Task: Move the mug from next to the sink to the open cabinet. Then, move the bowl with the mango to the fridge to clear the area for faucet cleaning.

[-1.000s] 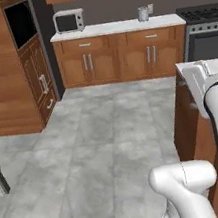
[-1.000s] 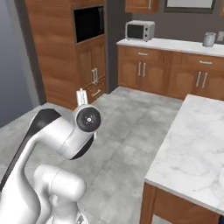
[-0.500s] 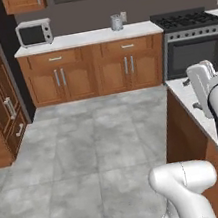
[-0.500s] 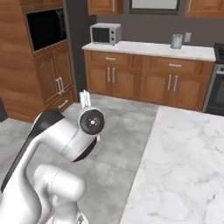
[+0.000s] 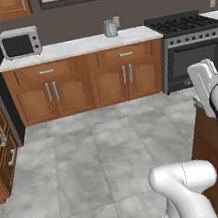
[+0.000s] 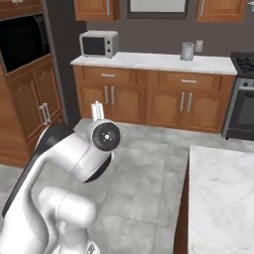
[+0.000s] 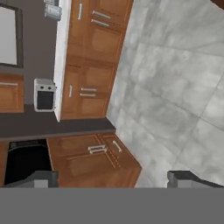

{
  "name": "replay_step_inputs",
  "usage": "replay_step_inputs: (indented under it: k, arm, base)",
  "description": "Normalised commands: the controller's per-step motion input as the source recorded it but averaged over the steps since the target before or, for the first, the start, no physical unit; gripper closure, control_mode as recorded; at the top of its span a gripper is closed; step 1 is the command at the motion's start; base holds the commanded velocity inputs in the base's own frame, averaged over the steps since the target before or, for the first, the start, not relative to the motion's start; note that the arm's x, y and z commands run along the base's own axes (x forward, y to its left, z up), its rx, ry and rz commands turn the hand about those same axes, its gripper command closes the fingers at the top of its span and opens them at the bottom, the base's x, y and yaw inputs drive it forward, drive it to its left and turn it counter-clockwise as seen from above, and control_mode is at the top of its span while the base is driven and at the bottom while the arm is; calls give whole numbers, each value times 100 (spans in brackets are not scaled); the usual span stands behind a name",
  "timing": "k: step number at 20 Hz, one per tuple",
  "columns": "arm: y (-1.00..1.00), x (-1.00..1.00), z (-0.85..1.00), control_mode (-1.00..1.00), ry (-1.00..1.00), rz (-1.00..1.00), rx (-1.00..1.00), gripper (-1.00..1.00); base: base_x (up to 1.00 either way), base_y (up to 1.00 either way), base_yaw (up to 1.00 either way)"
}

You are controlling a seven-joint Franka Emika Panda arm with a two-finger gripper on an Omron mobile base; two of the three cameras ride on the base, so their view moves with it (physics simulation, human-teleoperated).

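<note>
My gripper (image 7: 113,178) is open, its two dark fingertips far apart with nothing between them. It points across the grey tiled floor at a row of wooden base cabinets (image 7: 89,52). In the right base view the gripper (image 6: 97,109) sticks up just above the arm's round joint. In the left base view the white hand (image 5: 203,82) rises at the right edge. The mug, sink, open cabinet, bowl, mango, fridge and faucet are out of view.
A white-topped counter along the back wall carries a microwave (image 5: 18,43) and a metal canister (image 5: 110,28). A black stove (image 5: 188,50) stands right of it. A marble counter (image 6: 223,198) lies close on the right, a tall oven cabinet (image 6: 25,74) on the left.
The whole scene has slid leftward in both base views, so the base has turned; the stove has come into sight. The arm keeps its pose and the gripper stays open.
</note>
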Motion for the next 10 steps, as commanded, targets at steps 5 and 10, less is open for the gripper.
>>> replay_step_inputs:
  k: [5,10]
  arm:
    - [0,0,0,100,0,0,0,-100]
    - [0,0,0,100,0,0,0,-100]
  base:
    - [100,61,-30]
    - [100,33,-40]
